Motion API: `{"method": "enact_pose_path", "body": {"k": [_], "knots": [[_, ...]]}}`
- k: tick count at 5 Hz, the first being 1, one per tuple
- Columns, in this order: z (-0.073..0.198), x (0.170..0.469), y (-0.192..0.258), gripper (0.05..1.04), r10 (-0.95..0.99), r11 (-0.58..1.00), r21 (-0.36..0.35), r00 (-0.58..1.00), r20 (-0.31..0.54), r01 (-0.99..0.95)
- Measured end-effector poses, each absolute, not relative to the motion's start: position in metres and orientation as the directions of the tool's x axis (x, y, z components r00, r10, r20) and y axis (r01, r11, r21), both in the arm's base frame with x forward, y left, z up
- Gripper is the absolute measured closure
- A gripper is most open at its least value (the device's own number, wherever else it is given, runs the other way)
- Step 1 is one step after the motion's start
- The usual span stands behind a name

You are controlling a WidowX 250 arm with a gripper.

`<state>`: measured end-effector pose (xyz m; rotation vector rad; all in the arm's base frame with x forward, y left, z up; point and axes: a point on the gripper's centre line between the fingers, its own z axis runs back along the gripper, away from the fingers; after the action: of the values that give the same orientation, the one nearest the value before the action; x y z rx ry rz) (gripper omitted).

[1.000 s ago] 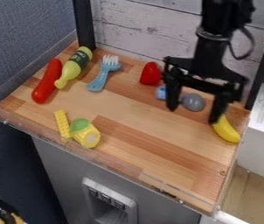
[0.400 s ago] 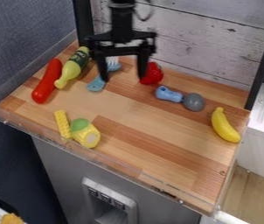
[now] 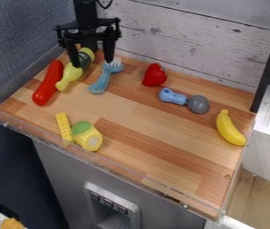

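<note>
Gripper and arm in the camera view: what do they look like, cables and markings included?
The arm is black, its lower part a narrow upright block with a thin dark cable looping beside it. The gripper is black too: a wide, angular crossways frame with two long fingers. No markings can be made out.

We look down at a slant from above the front of the work surface.
Our one fixed camera faces the whitewashed wooden plank wall behind, near enough to take in the whole striped brown wooden tabletop, which lies turned at an angle to us; its clear plastic front rim runs from mid-left to lower right, above the flat grey front panel.
</note>
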<state>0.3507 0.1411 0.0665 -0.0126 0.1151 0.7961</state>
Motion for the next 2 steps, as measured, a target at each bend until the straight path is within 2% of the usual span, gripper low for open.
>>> {"method": "enact_pose_path", "body": {"k": [1,2], "knots": [[0.0595,0.369,0.1622,0.085,0.618,0.784,0.021,0.778,-0.113,-0.62],[0.0581,0.3736,0.1662,0.085,0.483,0.874,0.008,0.864,-0.141,-0.486]]}}
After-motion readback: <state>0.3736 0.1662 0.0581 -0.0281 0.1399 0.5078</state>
